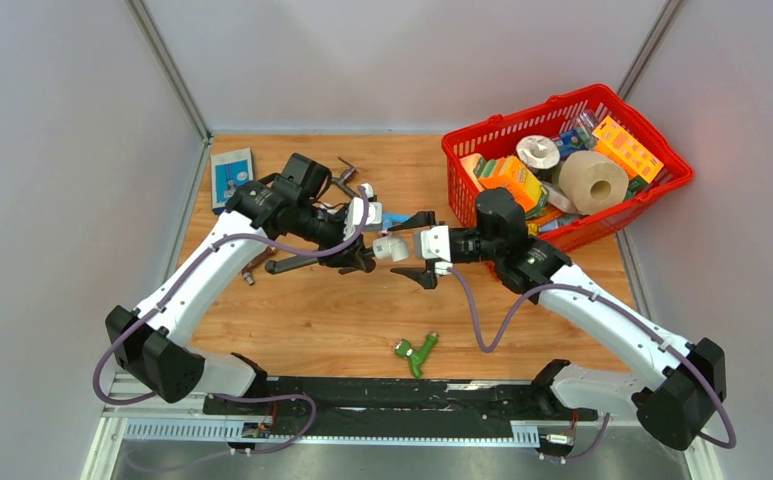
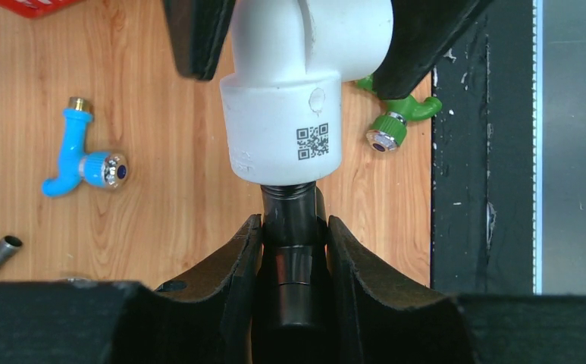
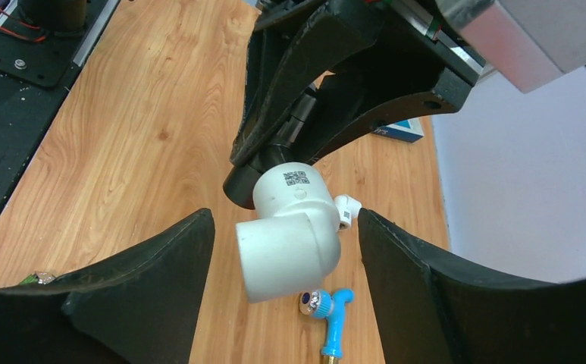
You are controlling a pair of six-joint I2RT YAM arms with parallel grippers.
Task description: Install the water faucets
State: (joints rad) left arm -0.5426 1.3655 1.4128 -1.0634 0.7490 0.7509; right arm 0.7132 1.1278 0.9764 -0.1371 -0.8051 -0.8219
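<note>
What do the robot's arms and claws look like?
The left arm and right arm match: white shells, black joints, a purple-grey cable looping along each. The left claw and right claw each have two broad, curved black fingers.

Two arms, both in white shells: left arm (image 1: 202, 272), right arm (image 1: 617, 322), with chunky black joints just above the rail (image 1: 392, 395). A purple cable (image 1: 477, 312) trails along each one. Farthest from the rail come black wrist housings and a white block behind the right gripper (image 1: 424, 247). The left gripper (image 2: 293, 239) shows thick, curved, matte-black fingers (image 2: 221, 265).
</note>
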